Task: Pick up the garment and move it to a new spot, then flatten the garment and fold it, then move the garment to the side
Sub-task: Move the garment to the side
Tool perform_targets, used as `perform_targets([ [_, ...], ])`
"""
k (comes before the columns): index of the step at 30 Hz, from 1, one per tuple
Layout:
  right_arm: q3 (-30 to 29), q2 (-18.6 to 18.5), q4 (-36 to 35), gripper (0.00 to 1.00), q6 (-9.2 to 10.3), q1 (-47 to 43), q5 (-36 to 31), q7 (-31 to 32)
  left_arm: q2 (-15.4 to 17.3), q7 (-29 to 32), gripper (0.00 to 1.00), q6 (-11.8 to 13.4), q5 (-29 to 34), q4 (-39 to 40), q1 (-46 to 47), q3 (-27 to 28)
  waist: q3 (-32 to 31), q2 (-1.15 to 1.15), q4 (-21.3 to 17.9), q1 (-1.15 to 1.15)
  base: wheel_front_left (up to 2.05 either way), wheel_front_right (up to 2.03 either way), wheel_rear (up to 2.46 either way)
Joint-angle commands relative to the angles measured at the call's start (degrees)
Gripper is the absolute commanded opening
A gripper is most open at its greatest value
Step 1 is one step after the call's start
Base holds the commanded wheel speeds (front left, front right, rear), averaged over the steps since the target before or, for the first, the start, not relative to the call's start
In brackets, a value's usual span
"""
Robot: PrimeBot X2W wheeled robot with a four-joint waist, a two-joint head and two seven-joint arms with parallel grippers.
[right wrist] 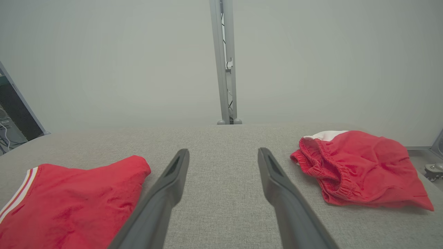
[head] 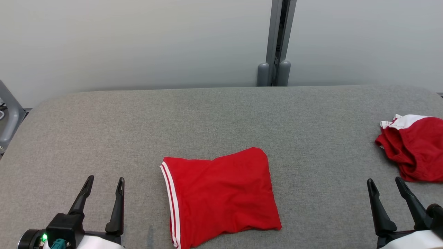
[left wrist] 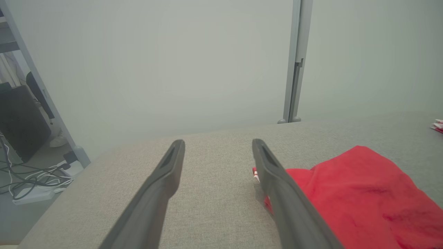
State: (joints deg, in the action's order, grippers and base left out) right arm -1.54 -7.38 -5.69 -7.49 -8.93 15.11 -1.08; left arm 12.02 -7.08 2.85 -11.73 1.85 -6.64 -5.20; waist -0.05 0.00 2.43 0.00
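Note:
A red garment (head: 221,197) with white stripes along its left edge (left wrist: 363,200) lies folded flat on the grey fabric table (head: 221,114), near the front middle. It also lies right of the left gripper's fingers and at the lower left of the right wrist view (right wrist: 69,200). A second red garment (head: 415,148) with a white part lies crumpled at the table's right edge (right wrist: 360,166). My left gripper (head: 106,179) hovers open to the left of the folded garment (left wrist: 218,141), holding nothing. My right gripper (head: 384,180) is open and empty between the two garments (right wrist: 223,150).
A grey upright post (head: 277,45) stands behind the table's far edge against a pale wall. A metal frame (head: 8,114) rises beside the table's rounded left corner, with cables (left wrist: 31,180) on the floor below. Bare table stretches behind the folded garment.

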Motion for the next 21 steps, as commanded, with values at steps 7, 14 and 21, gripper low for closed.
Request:
perform_targets([
  [7, -0.44, 0.22, -0.31, 1.0, -0.01, -0.81, -0.23, 0.54, 0.63, -0.25, 1.0, 0.4, -0.21, 0.0, 0.08, -0.06, -0.06, 0.0, 0.09, 0.0, 0.0, 0.0, 0.0],
  [14, -0.54, 0.63, -0.01, 1.0, -0.01, -0.76, 0.09, 0.63, 0.89, -0.27, 1.0, 0.66, -0.43, -0.1, 0.49, -0.3, -0.25, 0.0, 0.4, 0.0, 0.0, 0.0, 0.0],
  [21, -0.02, 0.21, 0.29, 1.0, -0.01, -0.46, 0.52, 1.28, 0.93, -0.45, 1.0, 0.83, -0.32, 0.06, 1.33, -0.71, -0.1, 0.0, 1.71, 0.0, 0.0, 0.0, 0.0],
])
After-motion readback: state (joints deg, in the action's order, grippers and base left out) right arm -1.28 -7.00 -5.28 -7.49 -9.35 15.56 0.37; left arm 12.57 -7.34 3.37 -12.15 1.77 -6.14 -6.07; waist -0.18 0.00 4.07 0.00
